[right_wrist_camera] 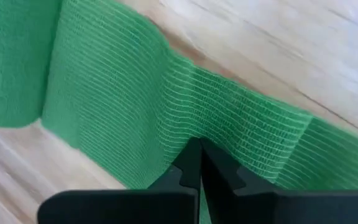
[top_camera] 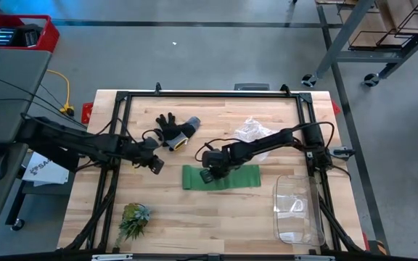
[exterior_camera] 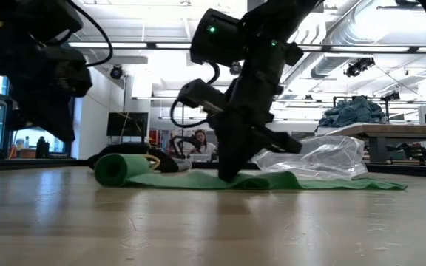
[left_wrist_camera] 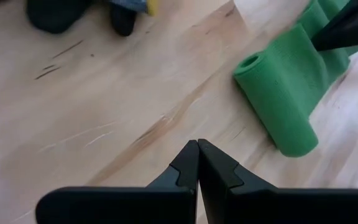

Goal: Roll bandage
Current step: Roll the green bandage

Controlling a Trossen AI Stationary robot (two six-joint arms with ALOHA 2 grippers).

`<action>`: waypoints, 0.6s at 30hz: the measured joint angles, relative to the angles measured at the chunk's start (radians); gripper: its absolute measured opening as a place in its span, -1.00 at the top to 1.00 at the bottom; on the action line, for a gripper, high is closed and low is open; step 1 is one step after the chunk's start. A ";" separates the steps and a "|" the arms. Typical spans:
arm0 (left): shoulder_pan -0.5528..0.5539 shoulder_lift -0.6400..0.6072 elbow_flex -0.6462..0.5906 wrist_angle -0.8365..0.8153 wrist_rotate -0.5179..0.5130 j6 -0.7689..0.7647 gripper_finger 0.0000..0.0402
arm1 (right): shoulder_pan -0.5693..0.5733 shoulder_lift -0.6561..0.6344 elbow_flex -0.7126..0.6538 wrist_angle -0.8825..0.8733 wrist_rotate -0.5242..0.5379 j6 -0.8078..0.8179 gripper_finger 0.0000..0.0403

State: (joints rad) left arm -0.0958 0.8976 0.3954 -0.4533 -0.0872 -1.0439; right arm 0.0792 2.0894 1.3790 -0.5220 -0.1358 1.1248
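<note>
We see the right gripper [top_camera: 210, 175], fingers pressed together, tip down on the flat bandage [top_camera: 231, 177], the rolled end just beside it. The left gripper [top_camera: 155, 164], also closed, waits near that roll. Drag sideways and we risk bunching fabric, or the roll unwinding.

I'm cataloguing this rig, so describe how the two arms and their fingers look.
Both arms are dark, nearly black, jointed links trailing thin black cables. The left gripper and the right gripper each end in two matte black fingers, angular with stepped tips. A small green light glows on the right arm.
</note>
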 joint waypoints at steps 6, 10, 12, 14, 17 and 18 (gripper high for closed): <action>-0.005 0.055 0.000 0.047 0.000 -0.001 1.00 | -0.010 -0.043 -0.005 -0.033 0.031 -0.051 1.00; -0.005 0.080 0.000 0.080 0.000 -0.001 1.00 | -0.025 -0.079 -0.003 -0.012 0.032 -0.117 1.00; -0.005 0.088 0.000 0.096 0.004 -0.001 1.00 | -0.030 -0.092 -0.002 -0.019 0.028 -0.156 1.00; -0.005 0.089 0.000 0.103 0.021 -0.001 1.00 | -0.034 -0.114 -0.002 -0.088 0.026 -0.172 1.00; -0.006 0.089 0.000 0.111 0.033 -0.001 1.00 | -0.030 -0.163 -0.016 -0.243 0.029 -0.205 1.00; -0.006 0.089 0.000 0.108 0.033 -0.001 1.00 | -0.024 -0.183 -0.035 -0.279 0.028 -0.211 1.00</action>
State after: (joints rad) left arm -0.1013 0.9863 0.3957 -0.3457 -0.0544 -1.0451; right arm 0.0550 1.9068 1.3437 -0.8008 -0.1074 0.9142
